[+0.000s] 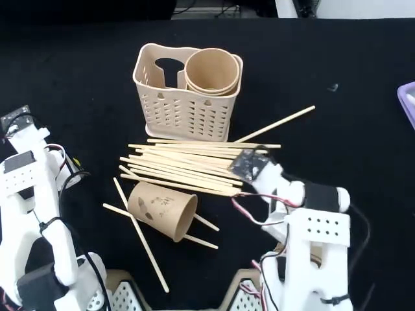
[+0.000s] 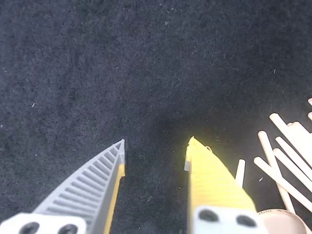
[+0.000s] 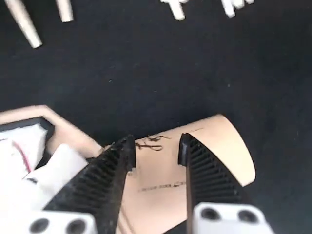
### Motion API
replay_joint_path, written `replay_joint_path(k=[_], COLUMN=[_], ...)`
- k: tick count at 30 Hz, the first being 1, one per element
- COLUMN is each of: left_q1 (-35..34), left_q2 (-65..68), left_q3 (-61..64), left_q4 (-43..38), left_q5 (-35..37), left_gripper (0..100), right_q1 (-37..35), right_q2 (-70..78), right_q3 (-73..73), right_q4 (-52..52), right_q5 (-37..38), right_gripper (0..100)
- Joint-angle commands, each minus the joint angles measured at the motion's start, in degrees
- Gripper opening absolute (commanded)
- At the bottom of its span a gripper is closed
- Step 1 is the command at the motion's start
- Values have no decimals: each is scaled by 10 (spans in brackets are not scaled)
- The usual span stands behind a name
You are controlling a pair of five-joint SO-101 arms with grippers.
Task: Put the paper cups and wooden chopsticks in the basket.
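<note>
A beige slotted basket (image 1: pixel 170 111) stands at the back centre with stacked paper cups (image 1: pixel 212 70) in its right half. In front of it lies a pile of wooden chopsticks (image 1: pixel 188 165), their ends also in the left wrist view as chopsticks (image 2: pixel 282 156). One paper cup (image 1: pixel 162 210) lies on its side over a few loose chopsticks (image 1: pixel 139 240). My right gripper (image 1: pixel 249 165) is at the pile's right end; it is open (image 3: pixel 156 141), with another lying cup under its fingers. My left gripper (image 2: pixel 155 144) is open over bare black cloth.
Black cloth (image 1: pixel 337 65) covers the table. A purple object (image 1: pixel 408 103) pokes in at the right edge. The left arm's white body (image 1: pixel 29 194) stands at the left, and the right arm's base (image 1: pixel 314 253) at the front right.
</note>
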Motion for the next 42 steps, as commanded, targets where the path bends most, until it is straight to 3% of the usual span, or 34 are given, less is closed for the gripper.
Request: replay_joint_path(k=[1, 5, 9, 12, 16, 22, 30, 35, 42], left_q1=[-3, -3, -3, -4, -4, -7, -4, -3, -3], left_q2=[-17, -17, -17, -17, -16, -16, -16, -16, -16], left_q3=[-29, -29, -29, -29, -28, -28, -28, -28, -28], left_q4=[-3, -4, -4, -4, -3, -3, -5, -6, -7], left_q5=[6, 6, 6, 7, 7, 7, 7, 7, 7], left_gripper=[205, 205, 205, 205, 205, 205, 205, 205, 205], right_q1=[95, 182, 204, 195, 227, 336, 440, 452, 456], right_q2=[-8, -8, -14, -14, -8, 12, 14, 12, -95], right_q3=[12, 18, -7, -91, -240, -282, -189, -84, 58], right_q4=[-70, -134, -171, -173, -91, 33, 80, 47, -76], right_q5=[16, 24, 15, -73, -164, -169, 105, 263, 315], right_gripper=[155, 155, 155, 155, 155, 159, 158, 156, 159])
